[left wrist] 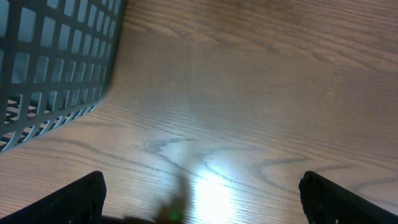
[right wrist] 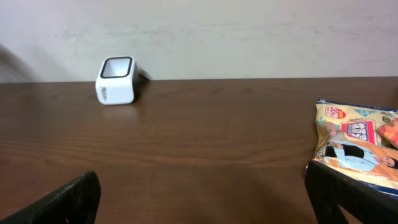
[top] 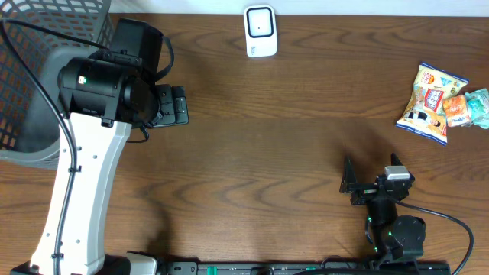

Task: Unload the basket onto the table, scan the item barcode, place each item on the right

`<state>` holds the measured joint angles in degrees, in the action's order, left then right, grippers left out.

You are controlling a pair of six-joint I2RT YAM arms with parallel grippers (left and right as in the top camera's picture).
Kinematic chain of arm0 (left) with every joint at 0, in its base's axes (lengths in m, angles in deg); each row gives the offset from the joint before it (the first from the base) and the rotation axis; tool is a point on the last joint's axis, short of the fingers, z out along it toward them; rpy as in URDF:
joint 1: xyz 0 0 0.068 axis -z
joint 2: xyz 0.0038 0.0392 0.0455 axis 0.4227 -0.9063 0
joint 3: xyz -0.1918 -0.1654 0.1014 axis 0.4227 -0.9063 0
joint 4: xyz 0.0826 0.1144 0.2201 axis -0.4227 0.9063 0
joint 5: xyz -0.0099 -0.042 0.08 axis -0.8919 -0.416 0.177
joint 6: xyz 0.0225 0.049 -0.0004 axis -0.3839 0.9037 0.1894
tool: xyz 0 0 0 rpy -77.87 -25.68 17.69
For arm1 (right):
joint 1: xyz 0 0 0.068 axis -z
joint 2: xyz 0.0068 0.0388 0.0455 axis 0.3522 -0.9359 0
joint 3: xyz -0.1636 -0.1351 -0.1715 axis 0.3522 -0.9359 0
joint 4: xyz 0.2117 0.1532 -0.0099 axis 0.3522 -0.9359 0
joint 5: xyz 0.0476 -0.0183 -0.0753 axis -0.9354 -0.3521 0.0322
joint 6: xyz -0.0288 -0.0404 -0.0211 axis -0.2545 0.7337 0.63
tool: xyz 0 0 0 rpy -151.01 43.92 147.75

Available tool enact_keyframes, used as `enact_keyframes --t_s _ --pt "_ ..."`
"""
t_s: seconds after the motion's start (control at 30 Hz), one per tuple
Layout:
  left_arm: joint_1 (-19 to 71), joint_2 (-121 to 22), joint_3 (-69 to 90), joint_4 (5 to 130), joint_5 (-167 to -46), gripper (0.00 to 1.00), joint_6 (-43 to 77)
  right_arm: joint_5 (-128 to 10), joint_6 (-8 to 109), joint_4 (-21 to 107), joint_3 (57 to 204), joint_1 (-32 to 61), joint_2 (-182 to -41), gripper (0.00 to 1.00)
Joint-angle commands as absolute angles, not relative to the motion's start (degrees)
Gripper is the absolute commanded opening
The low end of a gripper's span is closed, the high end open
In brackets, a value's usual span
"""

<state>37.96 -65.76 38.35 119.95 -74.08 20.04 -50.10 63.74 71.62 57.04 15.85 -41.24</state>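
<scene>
A white barcode scanner (top: 260, 30) stands at the table's far edge, its dark window facing up; the right wrist view has the scanner (right wrist: 116, 79) far off to the left. The items are a yellow snack bag (top: 430, 95), an orange packet (top: 455, 108) and a teal packet (top: 480, 107), lying together at the right edge. My right gripper (top: 370, 166) stands open near the front, well short of the snack bag (right wrist: 351, 146), with only bare wood between its jaws (right wrist: 205, 199). My left gripper (top: 183, 105) is open and empty over the table by the basket (left wrist: 202, 202).
A grey mesh basket (top: 38, 69) fills the far left corner, and its wall (left wrist: 50, 68) shows close by in the left wrist view. The brown wooden table (top: 290, 153) lies between scanner, items and arms. A pale wall runs behind the table's far edge.
</scene>
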Motion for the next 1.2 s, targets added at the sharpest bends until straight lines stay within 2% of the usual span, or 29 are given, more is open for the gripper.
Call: enact_keyframes --t_s 0.0,1.17 --pt "37.98 -65.8 38.17 120.19 -73.78 0.98 19.76 -49.99 63.15 71.54 56.84 16.05 -40.83 0.99" --pt "37.98 -65.82 35.07 120.99 -73.8 0.98 19.74 -49.99 63.15 71.56 56.84 16.05 -40.83 0.99"
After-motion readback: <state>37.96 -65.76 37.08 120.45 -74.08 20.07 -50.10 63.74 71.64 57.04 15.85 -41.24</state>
